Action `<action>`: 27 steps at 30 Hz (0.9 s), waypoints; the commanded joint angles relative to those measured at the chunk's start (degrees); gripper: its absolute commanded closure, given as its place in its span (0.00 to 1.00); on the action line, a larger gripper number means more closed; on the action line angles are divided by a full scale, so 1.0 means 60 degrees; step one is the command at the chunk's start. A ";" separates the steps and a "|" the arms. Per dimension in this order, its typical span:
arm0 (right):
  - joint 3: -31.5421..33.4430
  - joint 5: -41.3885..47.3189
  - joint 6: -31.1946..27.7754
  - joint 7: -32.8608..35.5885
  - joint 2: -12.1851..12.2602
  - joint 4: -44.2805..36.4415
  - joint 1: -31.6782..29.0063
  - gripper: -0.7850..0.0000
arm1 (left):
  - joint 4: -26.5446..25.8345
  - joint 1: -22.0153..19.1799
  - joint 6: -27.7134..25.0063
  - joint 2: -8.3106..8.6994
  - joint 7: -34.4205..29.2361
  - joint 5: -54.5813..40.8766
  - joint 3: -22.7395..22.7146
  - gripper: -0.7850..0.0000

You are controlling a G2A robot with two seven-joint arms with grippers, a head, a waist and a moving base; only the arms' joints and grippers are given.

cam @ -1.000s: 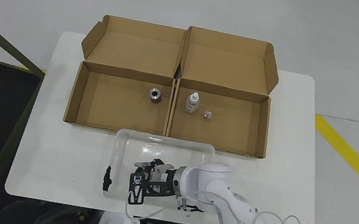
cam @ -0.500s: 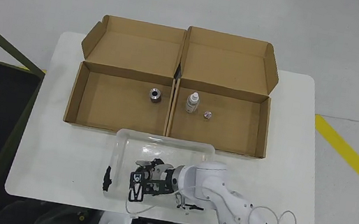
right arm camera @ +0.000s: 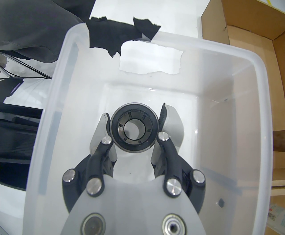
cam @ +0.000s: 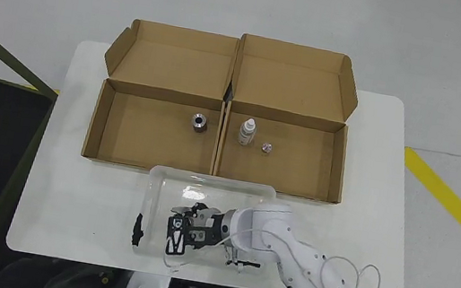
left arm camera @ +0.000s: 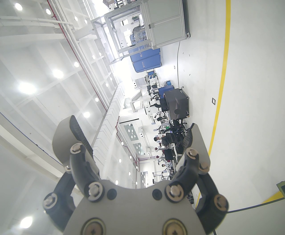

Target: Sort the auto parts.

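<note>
While inside the clear bin (right arm camera: 261, 124), a black bearing (right arm camera: 134, 145) tight between the right jaws; left jaws spread

I could read no text, number or sign in any view. A label with a barcode (right arm camera: 275, 212) lay just outside the clear bin (right arm camera: 260, 73); its print was too small to make out. The white paper patch (right arm camera: 151, 59) on the bin's far wall bore no print that I could see. In the hall behind, the blue cabinets (left arm camera: 147, 60) each carried a small white mark, which was not legible.
</note>
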 commanded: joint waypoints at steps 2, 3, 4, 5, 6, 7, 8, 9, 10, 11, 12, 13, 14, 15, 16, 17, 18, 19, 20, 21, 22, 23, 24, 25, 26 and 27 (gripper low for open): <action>0.0005 0.0150 0.0017 -0.0089 -0.0010 0.0092 0.0069 1.00 | 0.0000 0.0000 0.0000 0.0000 0.0000 0.0000 0.0000 0.00; 0.0010 0.0192 -0.0001 -0.0105 -0.0010 0.0090 0.0098 1.00 | 0.0000 0.0000 0.0000 0.0000 0.0000 0.0000 0.0000 0.00; 0.0022 0.0239 -0.0019 -0.0111 -0.0008 0.0067 0.0121 1.00 | 0.0000 0.0000 0.0000 0.0000 0.0000 0.0000 0.0000 0.00; 0.0036 0.0285 -0.0049 -0.0116 -0.0003 0.0030 0.0141 1.00 | 0.0000 0.0000 0.0000 0.0000 0.0000 0.0000 0.0000 0.00; 0.0066 0.0342 -0.0066 -0.0127 0.0003 -0.0024 0.0159 1.00 | 0.0000 0.0000 0.0000 0.0000 0.0000 0.0000 0.0000 0.00; 0.0096 0.0387 -0.0086 -0.0127 0.0012 -0.0072 0.0170 1.00 | 0.0000 0.0000 0.0000 0.0000 0.0000 0.0000 0.0000 0.00; 0.0134 0.0443 -0.0106 -0.0140 0.0022 -0.0137 0.0177 1.00 | 0.0000 0.0000 0.0000 0.0000 0.0000 0.0000 0.0000 0.00; 0.0183 0.0502 -0.0115 -0.0145 0.0033 -0.0199 0.0183 1.00 | 0.0000 0.0000 0.0000 0.0000 0.0000 0.0000 0.0000 0.00; 0.0230 0.0540 -0.0121 -0.0139 0.0046 -0.0267 0.0188 1.00 | 0.0000 0.0000 0.0000 0.0000 0.0000 0.0000 0.0000 0.00; 0.0285 0.0590 -0.0133 -0.0144 0.0060 -0.0349 0.0195 1.00 | 0.0000 0.0000 0.0000 0.0000 0.0000 0.0000 0.0000 0.00; 0.0329 0.0647 -0.0155 -0.0136 0.0074 -0.0411 0.0187 1.00 | 0.0000 0.0000 0.0000 0.0000 0.0000 0.0000 0.0000 0.00; 0.0379 0.0680 -0.0181 -0.0113 0.0090 -0.0504 0.0196 1.00 | 0.0000 0.0000 0.0000 0.0000 0.0000 0.0000 0.0000 0.00; 0.0428 0.0734 -0.0198 -0.0108 0.0104 -0.0604 0.0194 1.00 | 0.0000 0.0000 0.0000 0.0000 0.0000 0.0000 0.0000 0.00; 0.0478 0.0787 -0.0220 -0.0101 0.0120 -0.0686 0.0189 1.00 | 0.0000 0.0000 0.0000 0.0000 0.0000 0.0000 0.0000 0.00; 0.0539 0.0837 -0.0227 -0.0097 0.0135 -0.0787 0.0194 1.00 | 0.0000 0.0000 0.0000 0.0000 0.0000 0.0000 0.0000 0.00; 0.0588 0.0885 -0.0241 -0.0091 0.0151 -0.0867 0.0189 1.00 | 0.0000 0.0000 0.0000 0.0000 0.0000 0.0000 0.0000 0.00; 0.0640 0.0949 -0.0249 -0.0088 0.0165 -0.0952 0.0182 1.00 | 0.0000 0.0000 0.0000 0.0000 0.0000 0.0000 0.0000 0.00; 0.0691 0.1023 -0.0256 -0.0084 0.0179 -0.1027 0.0176 1.00 | 0.0000 0.0000 0.0000 0.0000 0.0000 0.0000 0.0000 0.00; 0.0735 0.1080 -0.0264 -0.0056 0.0193 -0.1107 0.0178 1.00 | 0.0000 0.0000 0.0000 0.0000 0.0000 0.0000 0.0000 0.00; 0.0779 0.1134 -0.0261 -0.0037 0.0205 -0.1196 0.0184 1.00 | 0.0000 0.0000 0.0000 0.0000 0.0000 0.0000 0.0000 0.00; 0.0814 0.1158 -0.0261 -0.0001 0.0217 -0.1270 0.0192 1.00 | 0.0000 0.0000 0.0000 0.0000 0.0000 0.0000 0.0000 0.00; 0.0848 0.1191 -0.0258 0.0019 0.0227 -0.1333 0.0200 1.00 | 0.0000 0.0000 0.0000 0.0000 0.0000 0.0000 0.0000 0.00; 0.0875 0.1229 -0.0265 0.0037 0.0238 -0.1383 0.0208 1.00 | 0.0000 0.0000 0.0000 0.0000 0.0000 0.0000 0.0000 0.00; 0.0903 0.1263 -0.0257 0.0051 0.0247 -0.1424 0.0214 1.00 | 0.0000 0.0000 0.0000 0.0000 0.0000 0.0000 0.0000 0.00; 0.0937 0.1304 -0.0246 0.0052 0.0256 -0.1469 0.0227 1.00 | 0.0000 0.0000 0.0000 0.0000 0.0000 0.0000 0.0000 0.00; 0.0971 0.1345 -0.0236 0.0054 0.0265 -0.1501 0.0241 1.00 | 0.0000 0.0000 0.0000 0.0000 0.0000 0.0000 0.0000 0.00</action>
